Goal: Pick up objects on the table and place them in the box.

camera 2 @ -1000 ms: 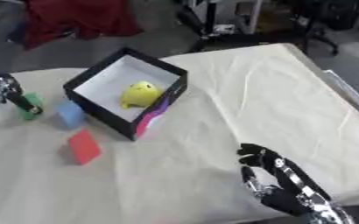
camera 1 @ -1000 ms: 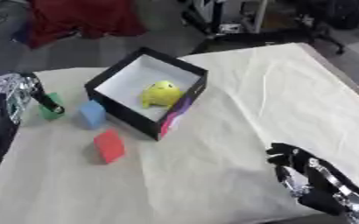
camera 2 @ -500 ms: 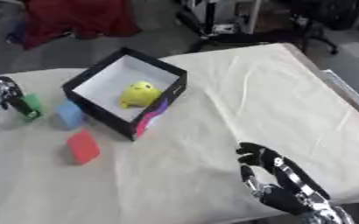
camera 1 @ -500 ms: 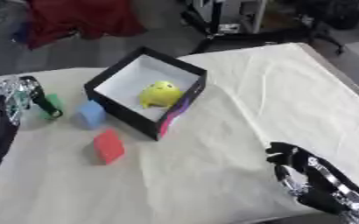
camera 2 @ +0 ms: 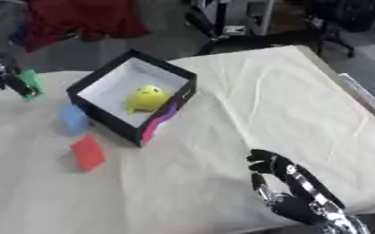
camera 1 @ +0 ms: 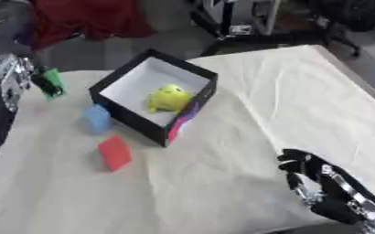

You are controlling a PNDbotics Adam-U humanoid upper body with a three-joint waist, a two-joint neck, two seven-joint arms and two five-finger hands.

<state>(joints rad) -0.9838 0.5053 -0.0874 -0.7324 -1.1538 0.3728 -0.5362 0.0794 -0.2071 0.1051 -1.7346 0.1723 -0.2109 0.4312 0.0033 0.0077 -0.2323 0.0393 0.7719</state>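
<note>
Cloth-covered table; black box holds yellow toy.

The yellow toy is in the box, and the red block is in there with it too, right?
Not quite. The yellow toy is in the box, but the red block lies on the table outside it, below the blue block. The left eye view shows this.

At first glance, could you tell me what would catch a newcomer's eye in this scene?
Probably the black box with its white inside, left of the table's centre, with a yellow toy in it. Beside it on the cloth lie a blue block and a red block. The left hand holds a green object at the left edge, and the right hand hovers at the lower right.
</note>
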